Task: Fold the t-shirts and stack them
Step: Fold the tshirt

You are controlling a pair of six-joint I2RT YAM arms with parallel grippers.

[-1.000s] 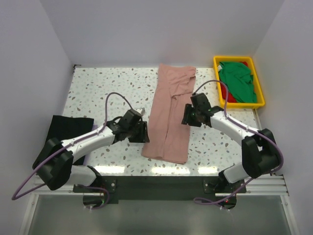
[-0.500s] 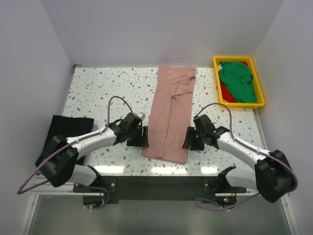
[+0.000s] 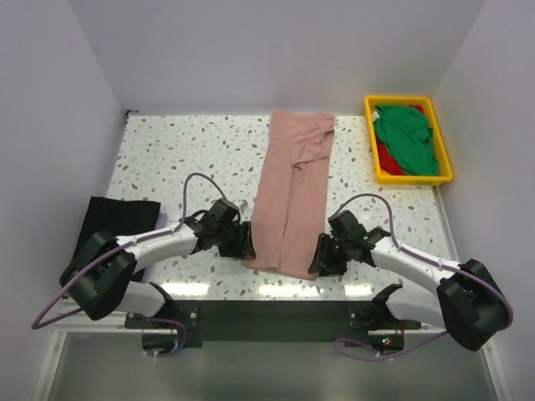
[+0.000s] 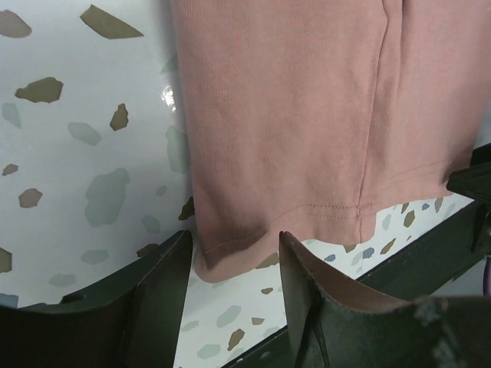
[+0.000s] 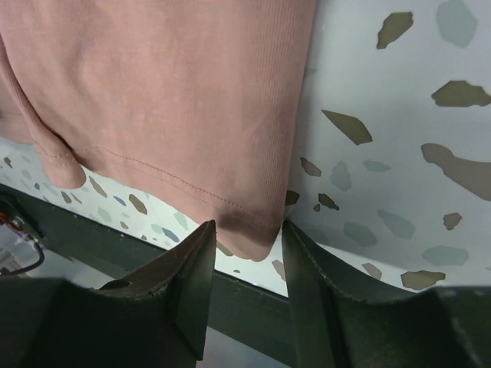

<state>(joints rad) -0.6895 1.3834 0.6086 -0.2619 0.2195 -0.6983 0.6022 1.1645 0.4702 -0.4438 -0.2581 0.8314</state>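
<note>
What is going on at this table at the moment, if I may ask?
The robot is working on a dusty pink t-shirt, laid out as a long strip on the table. The left pincer and the right pincer each sit open around a near corner of its hem, not yet closed. A black t-shirt lies at the left edge; a green t-shirt and a red t-shirt sit in the yellow tray.

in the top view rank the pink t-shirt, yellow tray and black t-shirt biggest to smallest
1. pink t-shirt, clearly the largest, laid out long.
2-3. yellow tray and black t-shirt look about alike; the black one is partly hidden, so I won't rank them.
</note>
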